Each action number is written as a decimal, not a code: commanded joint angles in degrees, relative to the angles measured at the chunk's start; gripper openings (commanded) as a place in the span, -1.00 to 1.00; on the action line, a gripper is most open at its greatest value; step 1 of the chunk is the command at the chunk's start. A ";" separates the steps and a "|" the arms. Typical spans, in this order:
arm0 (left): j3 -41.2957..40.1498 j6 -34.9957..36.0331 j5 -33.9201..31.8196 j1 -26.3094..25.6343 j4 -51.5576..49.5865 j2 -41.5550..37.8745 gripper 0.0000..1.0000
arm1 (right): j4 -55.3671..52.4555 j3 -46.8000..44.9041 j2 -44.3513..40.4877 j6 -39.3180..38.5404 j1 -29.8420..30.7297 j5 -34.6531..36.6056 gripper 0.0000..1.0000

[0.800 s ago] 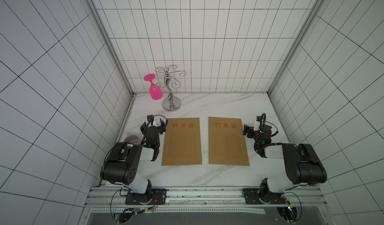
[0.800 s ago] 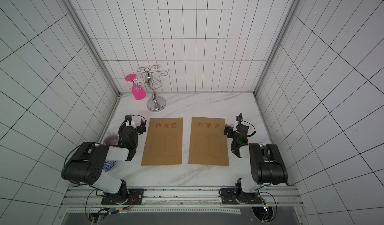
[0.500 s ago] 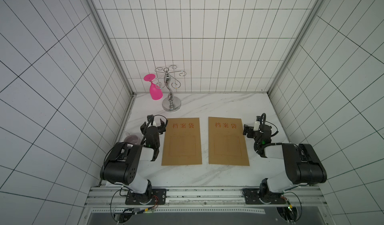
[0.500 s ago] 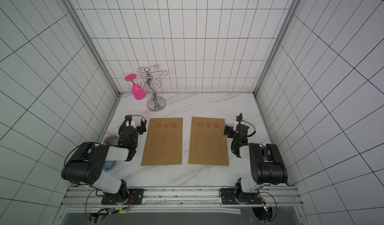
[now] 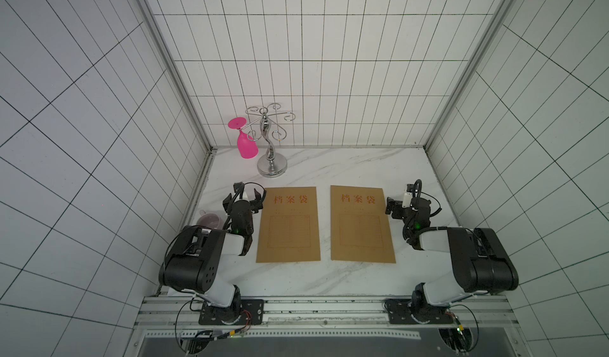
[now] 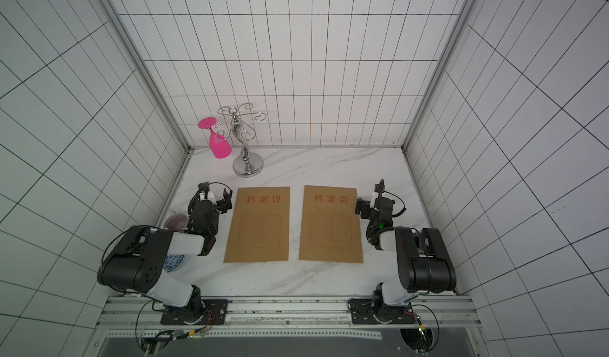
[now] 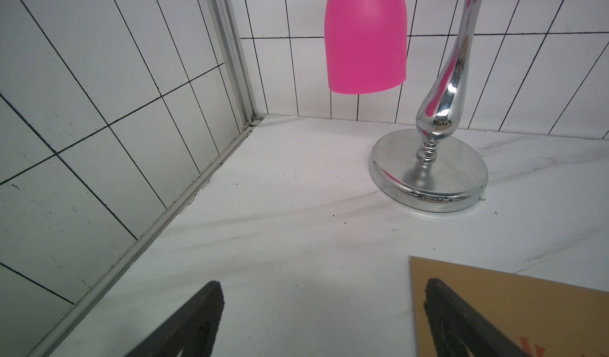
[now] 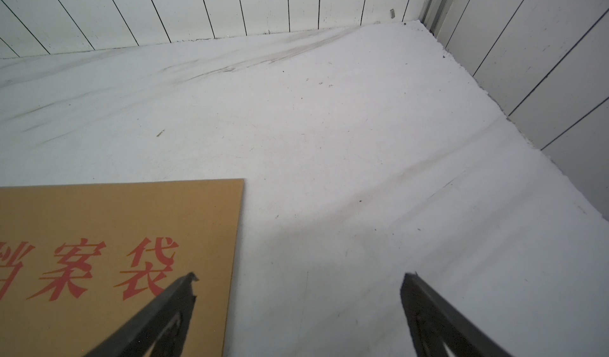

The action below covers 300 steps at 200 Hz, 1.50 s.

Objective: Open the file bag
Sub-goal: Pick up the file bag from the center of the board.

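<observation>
Nothing has moved in the last second: my left fingers (image 7: 194,319) and right fingers (image 8: 171,306) stand wide and empty, the left file bag (image 5: 288,225) and right file bag (image 5: 362,225) flat on the bench (image 5: 329,282) just inside them, so opening hasn't begun.

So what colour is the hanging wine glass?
The wine glass is pink, clearest in the left wrist view.

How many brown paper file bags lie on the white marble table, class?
2. The left brown paper file bag lies beside the left hand; the right brown paper file bag lies beside the right hand. No more seem hidden.
</observation>
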 commanded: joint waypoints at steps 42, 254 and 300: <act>18.58 -14.89 -16.52 -0.35 -41.73 -13.59 0.88 | -46.50 24.70 -20.29 12.15 5.63 18.76 0.97; 8.64 -53.68 5.32 -20.23 -72.14 -16.49 -1.00 | -57.47 19.99 -7.48 67.46 64.25 -4.87 0.42; 7.08 -53.86 5.37 -19.89 -70.38 -14.34 -1.00 | -48.28 18.84 0.79 70.68 64.00 -6.79 0.31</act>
